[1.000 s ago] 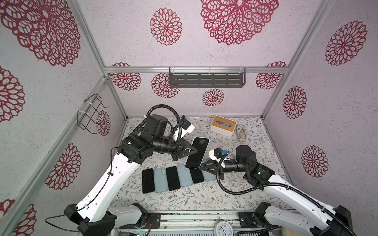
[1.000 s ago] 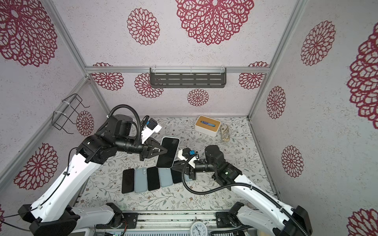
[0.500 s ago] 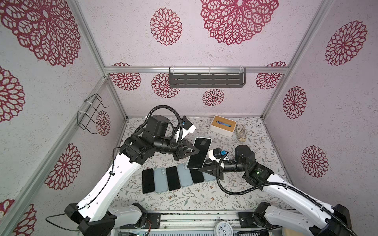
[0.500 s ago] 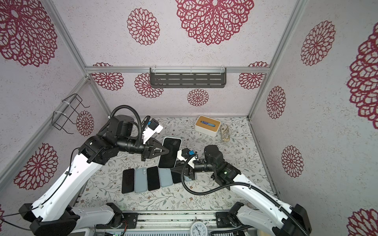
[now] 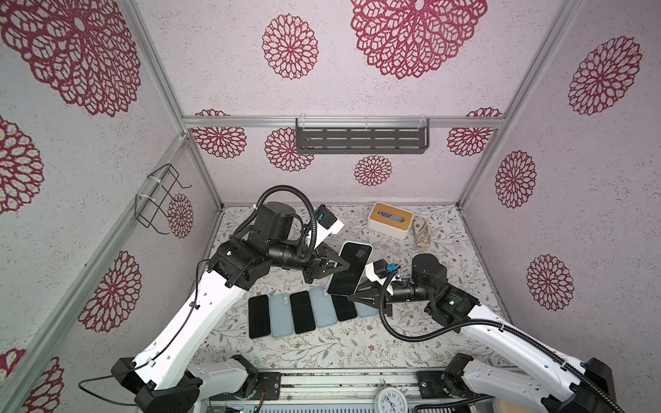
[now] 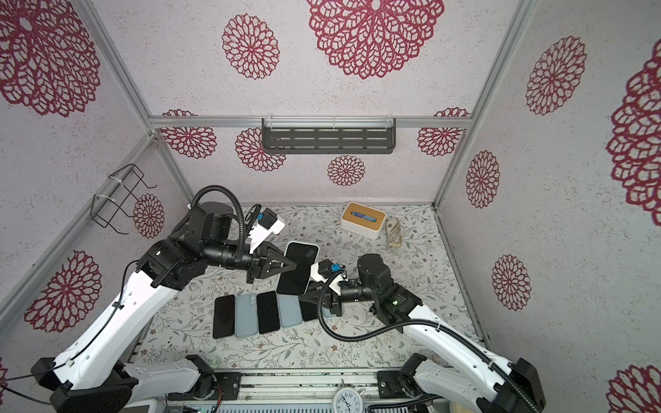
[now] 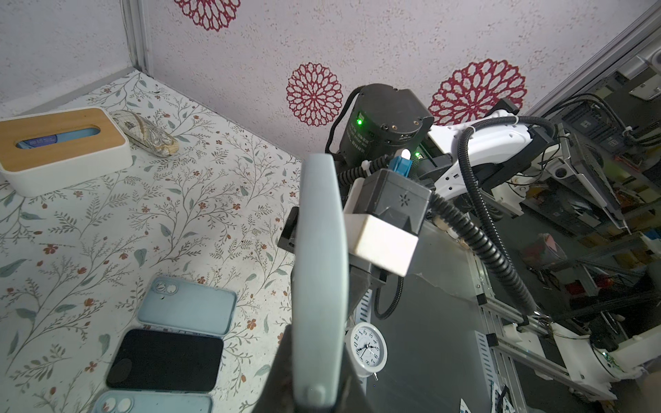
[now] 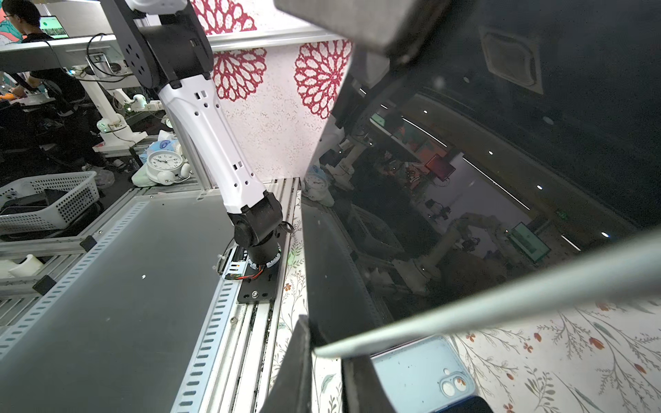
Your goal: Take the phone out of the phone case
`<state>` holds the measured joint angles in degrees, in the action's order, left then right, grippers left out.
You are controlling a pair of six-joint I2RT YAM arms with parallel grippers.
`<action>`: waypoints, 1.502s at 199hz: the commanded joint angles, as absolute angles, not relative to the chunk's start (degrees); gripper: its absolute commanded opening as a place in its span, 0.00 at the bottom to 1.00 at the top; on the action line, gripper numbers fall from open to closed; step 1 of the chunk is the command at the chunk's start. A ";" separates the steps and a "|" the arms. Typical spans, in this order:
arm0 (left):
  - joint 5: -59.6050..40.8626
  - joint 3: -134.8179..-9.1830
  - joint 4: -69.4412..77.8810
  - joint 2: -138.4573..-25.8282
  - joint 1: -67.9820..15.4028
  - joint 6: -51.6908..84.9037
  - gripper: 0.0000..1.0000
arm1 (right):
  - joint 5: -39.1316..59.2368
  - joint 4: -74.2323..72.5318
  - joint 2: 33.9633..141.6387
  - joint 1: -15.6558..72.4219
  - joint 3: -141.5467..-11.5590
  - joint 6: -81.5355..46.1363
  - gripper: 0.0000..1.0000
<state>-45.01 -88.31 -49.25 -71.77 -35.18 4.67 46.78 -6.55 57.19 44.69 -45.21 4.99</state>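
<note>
The phone (image 5: 350, 266) has a dark screen and sits in a pale blue-grey phone case. It hangs tilted above the table in both top views (image 6: 298, 268). My left gripper (image 5: 344, 267) is shut on its left long edge. In the left wrist view the case's rim (image 7: 318, 271) runs out from between the jaws of the left gripper (image 7: 314, 393). My right gripper (image 5: 353, 296) is shut on the lower corner. The right wrist view shows the glossy screen (image 8: 483, 161), with the right gripper (image 8: 327, 361) pinching the end of the case's pale edge (image 8: 500, 296).
Several bare black phones (image 5: 259, 316) and empty blue cases (image 5: 282, 314) lie side by side on the floral table, under the held phone. A wood-topped tissue box (image 5: 390, 220) and a patterned pouch (image 5: 420, 232) stand at the back. A clock (image 5: 390, 404) sits at the front rail.
My left gripper has carried the cased phone slightly to the right, closer to the right gripper. The right arm has hardly moved.
</note>
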 commanded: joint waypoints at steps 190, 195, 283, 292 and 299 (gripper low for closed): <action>-51.15 -73.57 -14.09 -73.69 -27.55 37.03 0.00 | 30.53 -40.17 45.01 45.26 -28.84 12.15 0.14; -51.07 -72.25 -10.96 -73.05 -26.74 39.26 0.00 | 29.66 -42.01 43.97 45.23 -27.07 10.04 0.20; -32.20 -52.15 37.29 -71.88 -27.97 78.82 0.00 | 15.45 -53.21 46.04 45.44 -21.05 -30.11 0.61; -31.74 -52.20 37.51 -72.13 -28.63 79.60 0.00 | 15.57 -53.34 46.90 45.44 -21.49 -30.61 0.61; -31.34 -52.29 37.74 -72.32 -29.29 80.05 0.00 | 15.32 -53.42 47.47 45.44 -21.78 -30.83 0.61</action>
